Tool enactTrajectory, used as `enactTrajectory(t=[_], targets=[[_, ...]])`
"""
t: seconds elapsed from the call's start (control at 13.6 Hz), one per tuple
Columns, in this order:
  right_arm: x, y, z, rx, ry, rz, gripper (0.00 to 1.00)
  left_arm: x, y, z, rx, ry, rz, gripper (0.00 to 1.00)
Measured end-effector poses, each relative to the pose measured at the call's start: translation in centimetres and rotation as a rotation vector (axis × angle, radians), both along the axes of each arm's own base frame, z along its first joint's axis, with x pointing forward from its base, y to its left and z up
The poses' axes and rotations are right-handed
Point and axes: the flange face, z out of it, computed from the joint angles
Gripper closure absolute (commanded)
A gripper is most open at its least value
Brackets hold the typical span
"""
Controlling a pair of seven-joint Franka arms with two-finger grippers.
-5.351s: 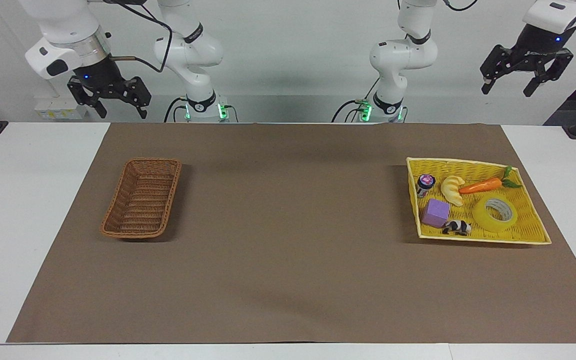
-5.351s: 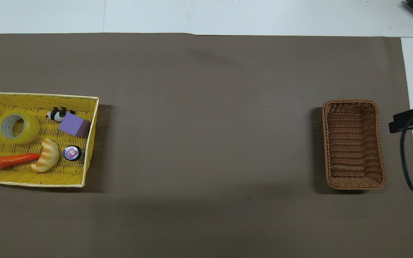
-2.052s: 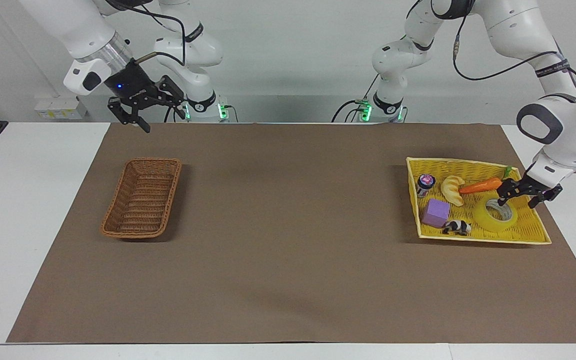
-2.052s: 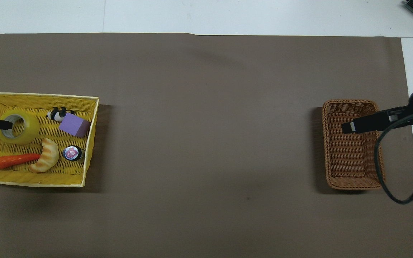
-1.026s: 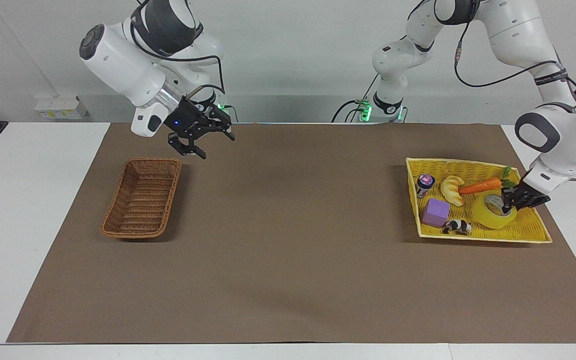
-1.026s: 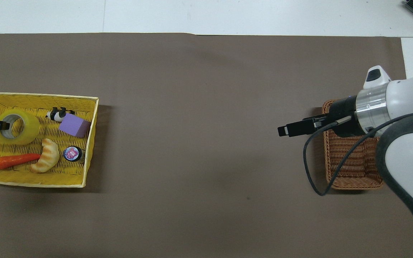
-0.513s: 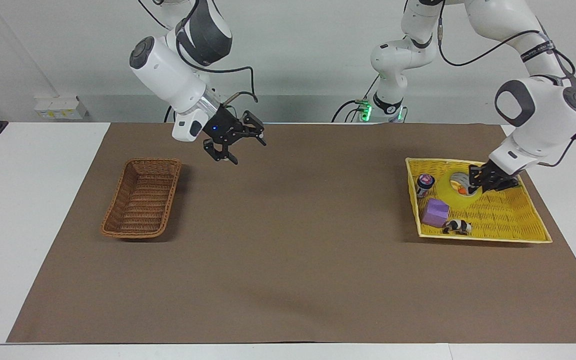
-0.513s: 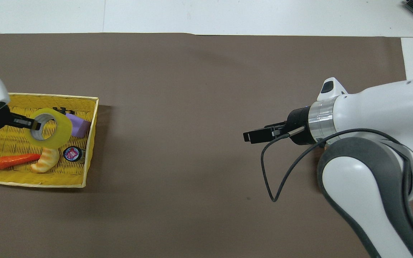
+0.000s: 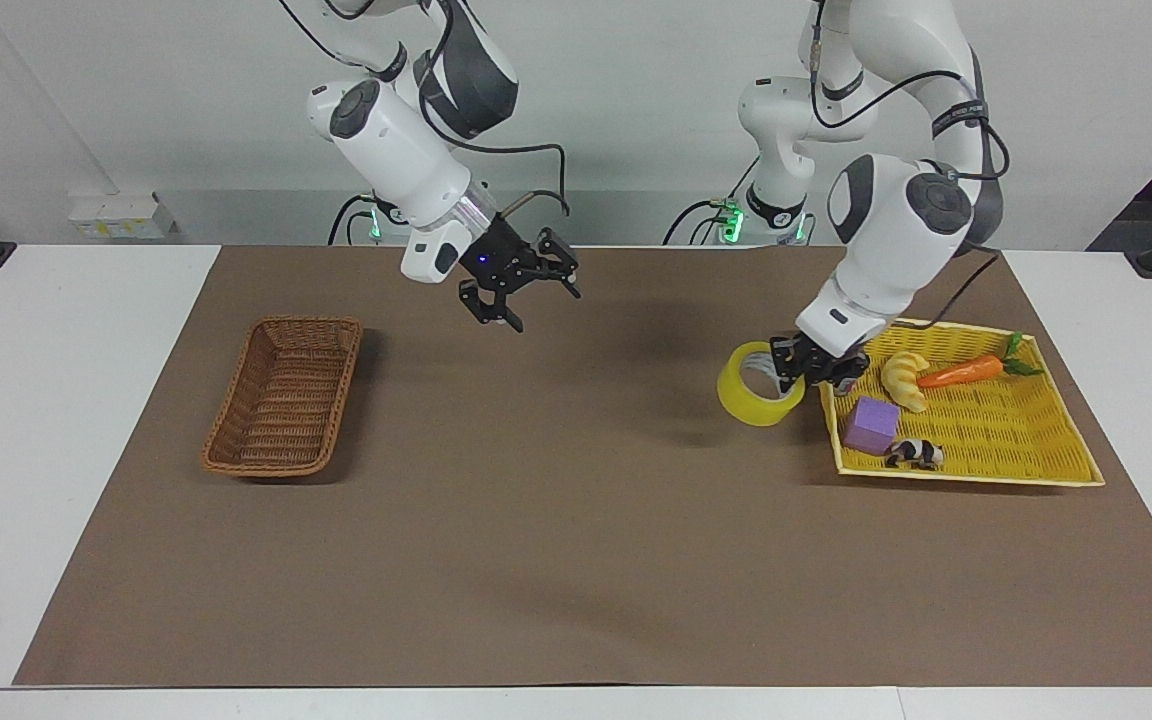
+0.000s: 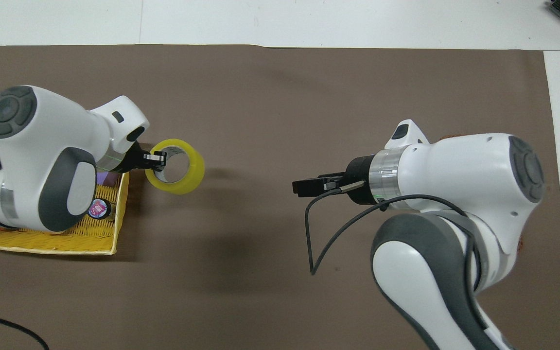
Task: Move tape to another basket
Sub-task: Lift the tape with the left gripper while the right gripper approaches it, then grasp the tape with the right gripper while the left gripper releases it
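A brown mat (image 9: 556,520) covers the white table. Up in the air over the mat, the left gripper (image 9: 798,372) is clamped on the wall of the tape (image 9: 756,398), just outside the yellow tray (image 9: 976,468) at its 9 o'clock edge. The right gripper (image 9: 521,292), jaws spread and empty, hangs over the mat at 2 o'clock from the basket (image 9: 284,396).
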Motion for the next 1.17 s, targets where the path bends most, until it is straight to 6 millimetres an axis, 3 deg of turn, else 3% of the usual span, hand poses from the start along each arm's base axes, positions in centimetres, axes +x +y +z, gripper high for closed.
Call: enactTrajectory(t=[0.22, 0.44, 0.95, 1.17], targets=[[0.0, 1.1, -2.7, -0.019, 0.015, 0.001, 0.00, -1.0, -4.9, 0.6, -0.105, -0.018, 0.048, 1.00], [0.9, 1.3, -4.6, -0.027, -0.012, 0.006, 0.00, -2.0, -7.9, 1.0, -0.138, -0.021, 0.093, 1.00], [3.0, 0.6, -4.1, 0.219, -0.070, -0.126, 0.03, -3.0, -10.6, 0.8, -0.157, -0.019, 0.091, 1.00], [3.2, 1.2, -5.3, 0.220, -0.059, -0.140, 0.03, -3.9, -12.7, 1.2, -0.175, -0.031, 0.121, 1.00]])
